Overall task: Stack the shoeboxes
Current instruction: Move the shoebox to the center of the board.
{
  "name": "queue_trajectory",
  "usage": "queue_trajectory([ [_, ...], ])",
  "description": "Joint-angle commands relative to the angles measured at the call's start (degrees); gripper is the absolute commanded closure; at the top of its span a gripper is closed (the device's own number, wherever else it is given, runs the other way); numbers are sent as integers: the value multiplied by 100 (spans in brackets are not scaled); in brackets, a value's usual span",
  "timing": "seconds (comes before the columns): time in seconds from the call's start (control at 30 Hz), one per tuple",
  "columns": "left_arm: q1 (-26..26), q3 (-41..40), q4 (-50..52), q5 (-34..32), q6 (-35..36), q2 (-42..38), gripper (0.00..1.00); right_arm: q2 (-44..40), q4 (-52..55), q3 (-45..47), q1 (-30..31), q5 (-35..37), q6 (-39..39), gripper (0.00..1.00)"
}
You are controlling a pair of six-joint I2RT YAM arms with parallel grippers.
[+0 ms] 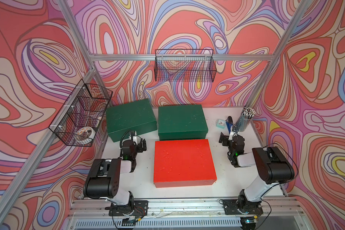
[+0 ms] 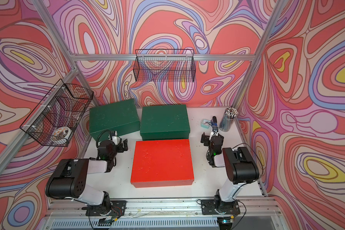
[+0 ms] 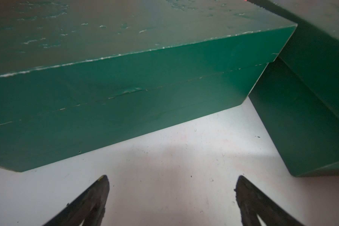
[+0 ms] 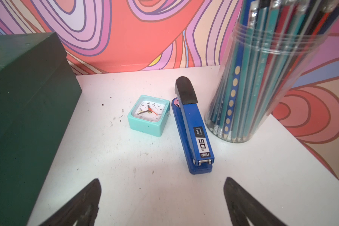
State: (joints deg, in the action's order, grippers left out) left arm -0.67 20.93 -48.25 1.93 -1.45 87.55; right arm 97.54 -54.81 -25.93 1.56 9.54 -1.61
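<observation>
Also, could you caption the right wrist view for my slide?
Open right gripper facing square mint clock, long blue stapler, clear plastic pencil jar.

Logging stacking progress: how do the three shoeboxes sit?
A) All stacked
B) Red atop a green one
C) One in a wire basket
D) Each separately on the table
D: the red shoebox, the left green shoebox and the right green shoebox each rest directly on the white table, none on another.
</observation>
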Motion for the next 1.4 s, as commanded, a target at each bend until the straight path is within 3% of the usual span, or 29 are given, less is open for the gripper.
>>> queue_trajectory([
  [0.0, 40, 96, -193, 51, 93, 53, 0, 37, -92, -52, -10, -31, -34, 2],
  [0.23, 37, 91, -66, -116, 50, -140, 0, -328, -136, 101, -7, 206, -78, 2],
  [0.33, 40, 499, 1277, -541, -111, -860, 0, -1129, 558, 108, -7, 684, -280, 1],
  [0.43, 40, 1040, 2597, -678, -521, -1619, 0, -2079, 597, 373, -5, 805, -420, 2],
  [0.5, 39, 1544, 3796, -653, -1183, -2193, 0, -2938, 885, 455, -7, 912, -1078, 2],
  [0.6, 36, 2693, 6143, 209, -1967, -2919, 0, -4514, 2766, 123, -9, 1003, -2731, 2],
  [0.63, 55, 2708, 6072, 853, -1967, -3080, 0, -4938, 3684, -156, -7, 943, -3149, 2],
  [0.67, 56, 2555, 5778, 1396, -2155, -3292, 0, -5235, 4326, -396, -6, 515, -3001, 2],
  [0.73, 54, 2328, 5496, 1806, -2627, -3623, 0, -5482, 4836, -804, -7, -238, -2703, 2],
  [0.87, 40, 1980, 5551, 1568, -4016, -4143, 0, -5511, 5424, -1243, -9, -672, -3106, 2],
  [0.97, 39, 1707, 4571, 2427, -4335, -4211, 0, -5271, 6266, -1601, -11, -417, -3459, 2],
  [1.03, 40, 1721, 4633, 2390, -4664, -4190, 0, -5044, 6027, -1616, -7, -797, -3227, 2],
  [1.2, 48, 1999, 4327, 2831, -4571, -3543, 0, -4077, 5111, -1647, 14, -1390, -3328, 2],
  [1.37, 460, 2392, 3757, 2799, -4440, -2674, 3, -2669, 5503, -2631, 264, -1062, -3154, 2],
])
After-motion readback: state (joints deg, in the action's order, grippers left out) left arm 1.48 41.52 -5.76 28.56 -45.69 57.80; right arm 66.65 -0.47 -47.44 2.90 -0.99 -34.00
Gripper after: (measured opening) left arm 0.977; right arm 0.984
